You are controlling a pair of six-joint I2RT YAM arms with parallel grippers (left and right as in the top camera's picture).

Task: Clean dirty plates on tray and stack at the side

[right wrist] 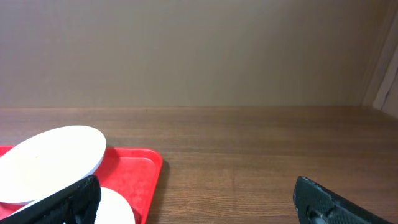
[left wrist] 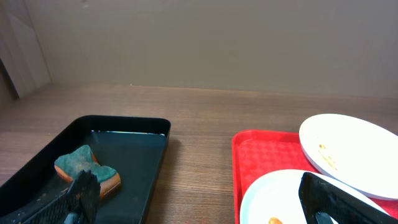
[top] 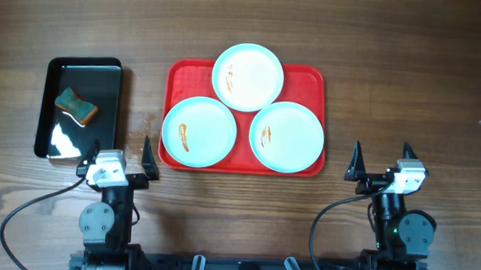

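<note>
Overhead — tray (top: pixel 304 82) between left gripper (top: pixel 118 150), right gripper (top: pixel 382 153)

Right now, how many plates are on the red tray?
3. One plate sits at the far middle, overhanging the tray's far rim; a second is at the near left and a third at the near right. None looks hidden.

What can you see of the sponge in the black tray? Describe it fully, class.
The sponge is waisted, with a teal-green scouring top over an orange-brown base, and looks soft and porous. It lies flat and askew in the far half of the glossy black tray, resting on the tray's floor, with nothing else touching it.
</note>
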